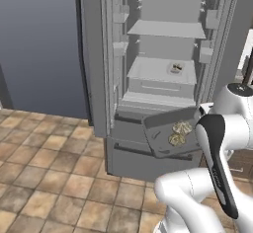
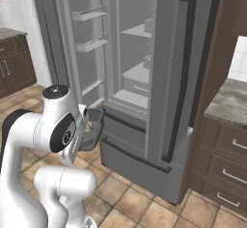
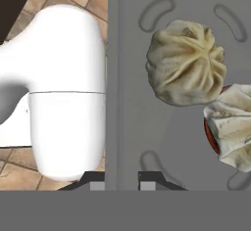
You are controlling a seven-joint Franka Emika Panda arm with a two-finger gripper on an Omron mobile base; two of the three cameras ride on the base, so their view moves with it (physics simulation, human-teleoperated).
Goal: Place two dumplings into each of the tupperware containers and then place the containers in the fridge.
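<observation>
My gripper (image 3: pixel 122 182) is shut on the near wall of a dark-grey tupperware container (image 3: pixel 147 127), one fingertip on each side of the rim. Two beige dumplings (image 3: pixel 186 63) (image 3: pixel 233 127) lie side by side in it. From the left base view the container (image 1: pixel 158 138) hangs level, in front of the open fridge (image 1: pixel 94 54) at the height of its lower drawers, with both dumplings (image 1: pixel 182 127) on its right half. The right base view shows the container (image 2: pixel 95 128) edge-on beside my forearm. A second container with dumplings (image 1: pixel 175 69) sits on a middle fridge shelf.
Both fridge doors stand open, the right door (image 2: pixel 164 77) jutting toward me. The freezer drawer front (image 1: pixel 143 153) is just below the held tray. Brown drawers (image 2: pixel 222 174) under a stone counter (image 2: pixel 229 99) flank the fridge on the right. Tiled floor (image 1: pixel 49 177) is open to the left.
</observation>
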